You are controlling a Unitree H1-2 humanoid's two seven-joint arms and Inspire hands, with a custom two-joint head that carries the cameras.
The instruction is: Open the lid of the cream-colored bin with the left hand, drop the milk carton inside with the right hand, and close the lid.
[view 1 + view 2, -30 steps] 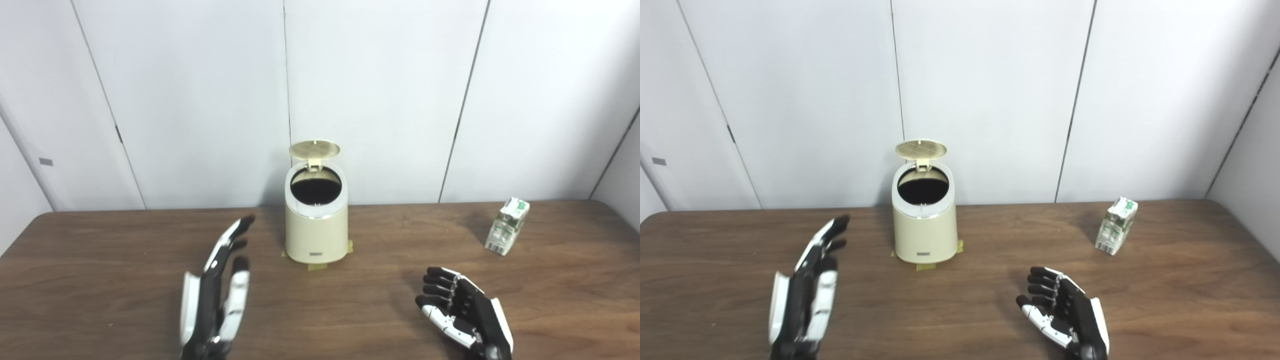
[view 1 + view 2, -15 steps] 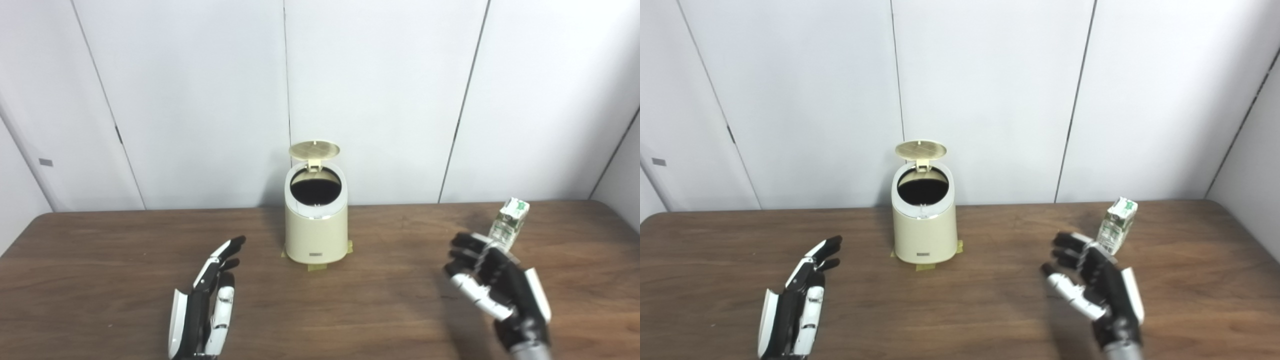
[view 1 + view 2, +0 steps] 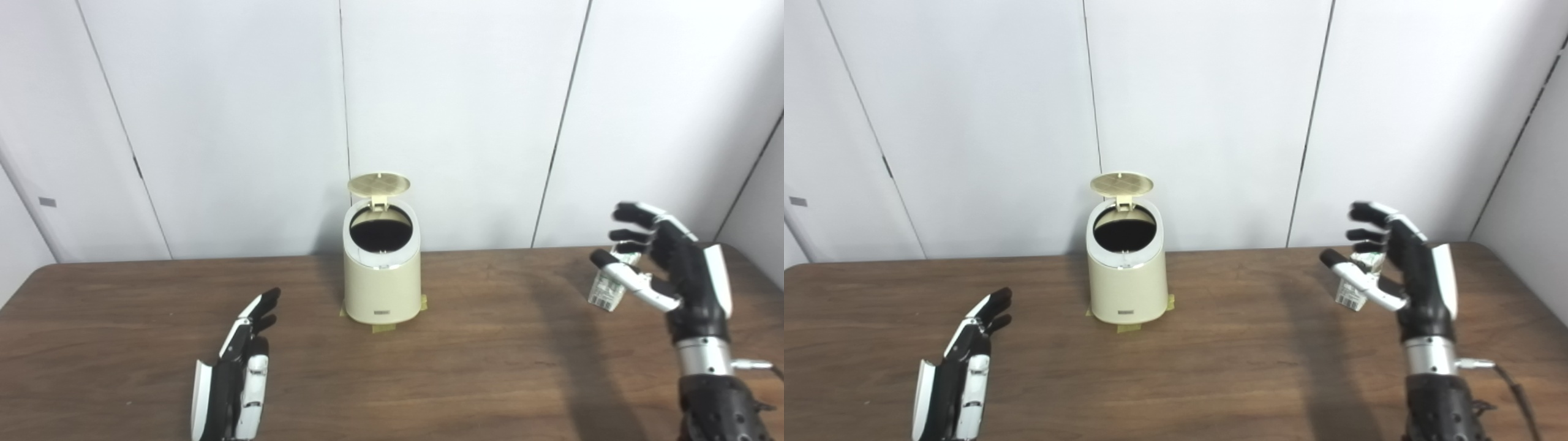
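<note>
Milk carton (image 3: 606, 289): right of frame, on table (image 3: 490, 367), partly behind right hand (image 3: 670, 263), fingers spread, holding nothing. Likely light, crushable card; grasp flat sides gently. Left hand (image 3: 236, 373) flat, idle.

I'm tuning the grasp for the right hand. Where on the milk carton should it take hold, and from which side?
Probably around the milk carton mid-body, across its flat side panels, coming from the near side where the open right hand hovers. It stands leaning, with a flat top, so the straight body looks the firmer hold.
</note>
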